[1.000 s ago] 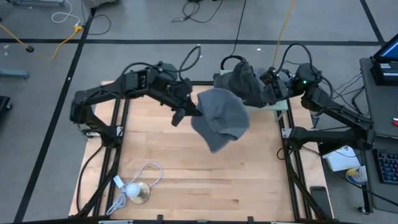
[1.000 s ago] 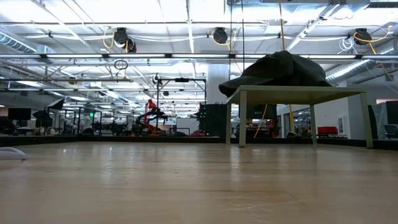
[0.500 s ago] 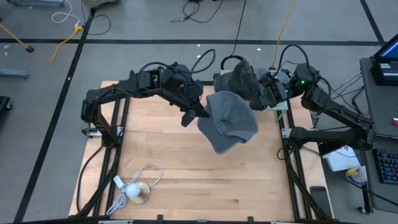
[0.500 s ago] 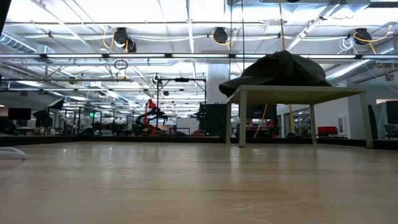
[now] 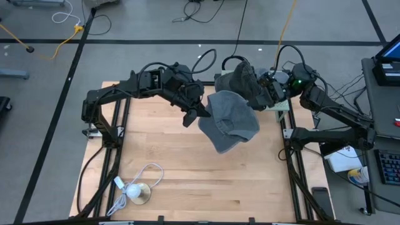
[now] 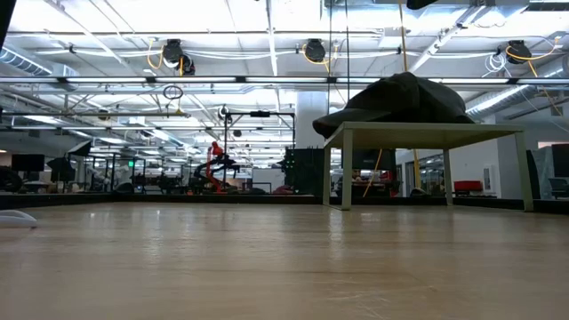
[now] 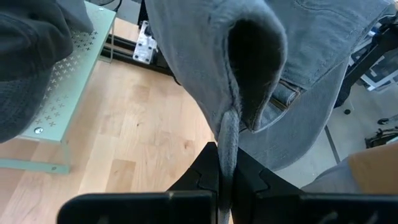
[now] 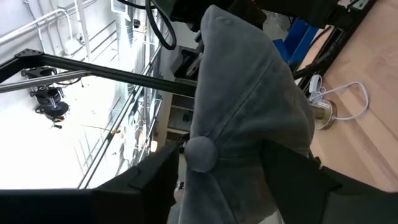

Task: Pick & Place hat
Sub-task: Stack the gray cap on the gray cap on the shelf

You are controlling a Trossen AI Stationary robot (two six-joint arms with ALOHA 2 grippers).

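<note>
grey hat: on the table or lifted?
Lifted. The grey hat hangs from the left gripper, jaws shut on its edge; the low view shows bare tabletop.

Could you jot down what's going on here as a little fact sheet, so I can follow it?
held item: grey hat, hanging in the air above the wooden table
left gripper: jaws shut on the hat's edge
right gripper: at the hat's other side, jaws around the fabric
behind: dark hat on a small green stand
also on table: white cable

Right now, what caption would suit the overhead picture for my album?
Left gripper holds a light grey hat above the wooden table while the right gripper reaches its far edge.
</note>
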